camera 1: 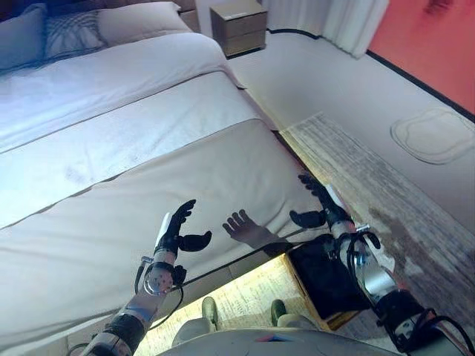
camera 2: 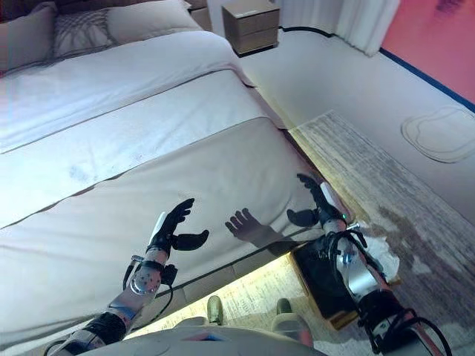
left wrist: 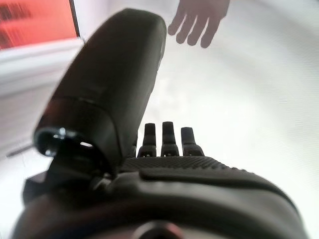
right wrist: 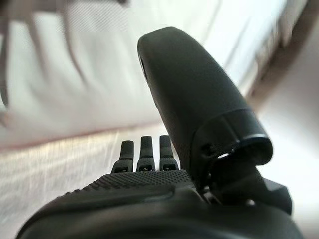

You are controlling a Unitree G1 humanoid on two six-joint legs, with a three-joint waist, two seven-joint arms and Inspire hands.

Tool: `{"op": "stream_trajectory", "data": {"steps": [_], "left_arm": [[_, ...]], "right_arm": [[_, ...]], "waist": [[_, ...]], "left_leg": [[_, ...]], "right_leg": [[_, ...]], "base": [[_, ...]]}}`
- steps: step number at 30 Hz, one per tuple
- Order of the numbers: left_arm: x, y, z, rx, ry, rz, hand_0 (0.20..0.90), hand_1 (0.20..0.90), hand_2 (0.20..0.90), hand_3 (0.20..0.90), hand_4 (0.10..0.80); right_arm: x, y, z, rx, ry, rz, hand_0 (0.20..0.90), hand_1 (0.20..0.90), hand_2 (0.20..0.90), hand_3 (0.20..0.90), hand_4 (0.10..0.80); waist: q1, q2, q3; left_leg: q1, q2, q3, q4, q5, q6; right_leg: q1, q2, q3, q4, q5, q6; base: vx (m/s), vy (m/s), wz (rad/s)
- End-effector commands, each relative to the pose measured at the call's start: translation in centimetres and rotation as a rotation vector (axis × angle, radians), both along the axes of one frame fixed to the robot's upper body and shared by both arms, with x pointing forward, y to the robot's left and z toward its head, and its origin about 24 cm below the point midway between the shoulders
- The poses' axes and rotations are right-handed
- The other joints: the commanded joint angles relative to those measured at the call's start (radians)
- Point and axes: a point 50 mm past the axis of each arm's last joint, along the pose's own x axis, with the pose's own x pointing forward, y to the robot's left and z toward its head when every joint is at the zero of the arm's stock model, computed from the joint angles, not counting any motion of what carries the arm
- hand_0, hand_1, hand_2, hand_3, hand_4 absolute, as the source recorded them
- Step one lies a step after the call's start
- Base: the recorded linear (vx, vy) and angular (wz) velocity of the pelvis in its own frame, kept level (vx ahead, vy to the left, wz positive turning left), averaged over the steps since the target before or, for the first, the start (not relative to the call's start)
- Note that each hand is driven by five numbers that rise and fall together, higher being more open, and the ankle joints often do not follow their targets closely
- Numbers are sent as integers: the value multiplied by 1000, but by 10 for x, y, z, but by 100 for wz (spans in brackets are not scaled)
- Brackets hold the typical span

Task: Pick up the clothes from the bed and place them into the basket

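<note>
My bed [camera 1: 148, 148] is covered in smooth matt cloth, the pillows [camera 1: 133, 22] likewise soft fabric. The nightstand [camera 1: 239, 26] looks like matt wood. The rug [camera 1: 371, 185] is rough woven textile. My left hand [camera 1: 177, 231] is dull dark plastic.

The bed [camera 1: 148, 141] is showing white and beige bands; the basket [camera 1: 326, 285] is looking black; the nightstand [camera 1: 239, 26] is showing brown.
</note>
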Motion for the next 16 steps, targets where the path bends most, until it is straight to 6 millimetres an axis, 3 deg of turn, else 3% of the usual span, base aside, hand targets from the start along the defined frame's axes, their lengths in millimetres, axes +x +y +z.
{"op": "stream_trajectory", "data": {"steps": [1,9,16], "left_arm": [[18,4,25,-54,-159,-38,900,900,900,900,800],[-1,12,8,-92,-56,0,900,900,900,900,800],[-3,17,5,-76,-8,-30,900,900,900,900,800]], "right_arm": [[17,19,27,57,-155,74,900,900,900,900,800],[1,35,4,94,-78,54,900,900,900,900,800],[-6,37,-4,73,-38,74,900,900,900,900,800]], "waist": [[45,-28,-88],[79,-32,-84],[89,-33,-71]], "left_leg": [[55,-1,-39,17,-167,-2],[47,-7,-77,9,-155,2],[48,-6,-84,7,-150,4]], "right_leg": [[-28,-2,-48,50,-73,-8],[-9,-5,-92,50,-82,-8],[2,-5,-112,56,-88,-8]], "base": [[79,2,19],[63,5,19],[46,20,7]]}}
